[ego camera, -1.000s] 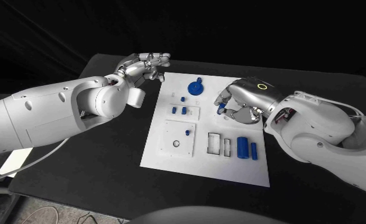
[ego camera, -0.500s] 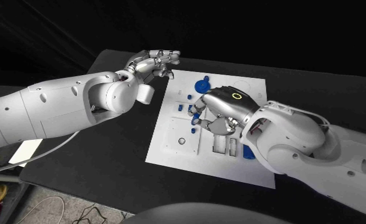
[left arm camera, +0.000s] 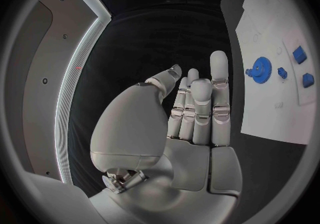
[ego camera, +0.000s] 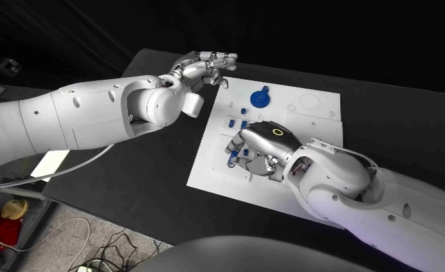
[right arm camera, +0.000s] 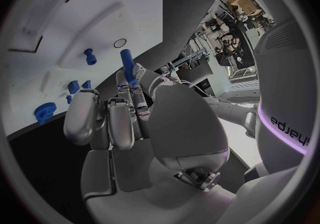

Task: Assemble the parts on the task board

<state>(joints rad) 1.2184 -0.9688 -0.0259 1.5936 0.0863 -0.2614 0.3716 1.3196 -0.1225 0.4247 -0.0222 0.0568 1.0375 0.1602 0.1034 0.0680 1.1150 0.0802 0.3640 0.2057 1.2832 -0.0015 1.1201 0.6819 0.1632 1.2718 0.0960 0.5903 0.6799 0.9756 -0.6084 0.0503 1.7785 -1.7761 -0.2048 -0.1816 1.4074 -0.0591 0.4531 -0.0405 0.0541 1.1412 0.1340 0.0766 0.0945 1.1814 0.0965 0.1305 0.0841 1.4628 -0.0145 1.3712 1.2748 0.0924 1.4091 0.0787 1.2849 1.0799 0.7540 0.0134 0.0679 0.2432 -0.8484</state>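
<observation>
Black worktop (ego camera: 139, 175) carries the flat white task board (ego camera: 315, 108). Your right hand (ego camera: 255, 150), which a second ago hovered over the board's right half, has crossed to its left part and pinches a slim blue cylindrical peg (right arm camera: 127, 65) upright at its fingertips (right arm camera: 133, 82). I judge the insertion into a hole comes next. Your left hand (ego camera: 206, 66) stays beyond the board's far left corner, fingers partly curled and close together, holding nothing. A blue toothed gear wheel (ego camera: 262, 98) sits near the far edge.

a lab: black-draped table (ego camera: 139, 175), floor cables (ego camera: 111, 246), cluttered equipment benches (right arm camera: 230, 26).
</observation>
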